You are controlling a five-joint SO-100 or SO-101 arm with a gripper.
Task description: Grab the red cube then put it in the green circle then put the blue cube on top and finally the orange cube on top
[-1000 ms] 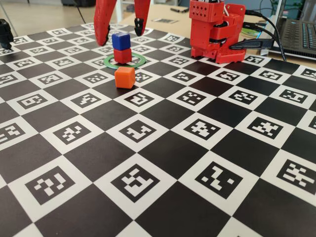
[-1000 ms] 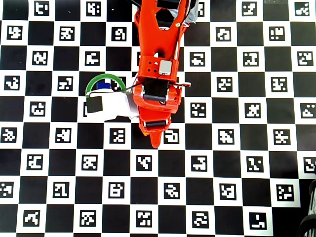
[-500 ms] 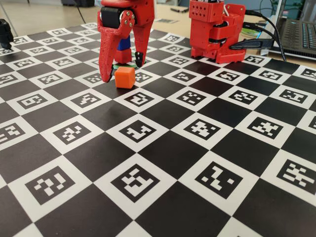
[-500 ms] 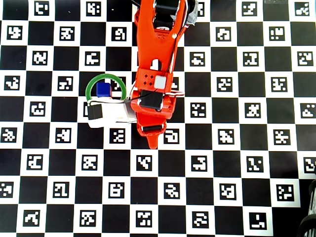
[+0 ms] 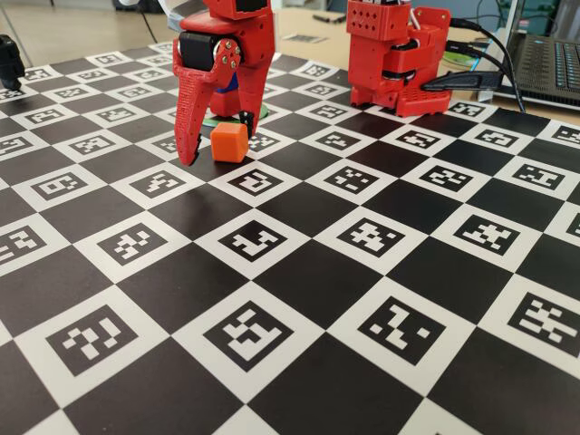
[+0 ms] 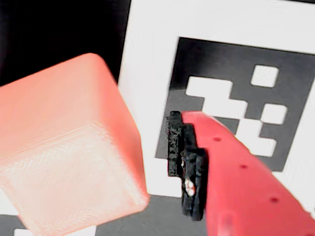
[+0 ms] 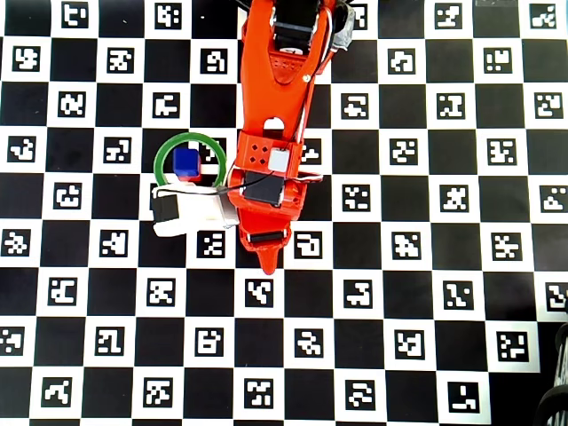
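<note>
Fixed view: spread-open tool point(image 5: 216, 149) straddles orange cube point(image 5: 228, 142) on checkerboard mat point(image 5: 362, 299), laptop point(image 5: 548, 63) behind

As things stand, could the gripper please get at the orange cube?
Probably yes: the gripper is open with its fingers either side of the orange cube, nothing between; the blue cube sits behind.

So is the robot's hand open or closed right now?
Open. In the fixed view the hand has its two fingers spread apart on either side of the orange cube, not squeezing it.
</note>
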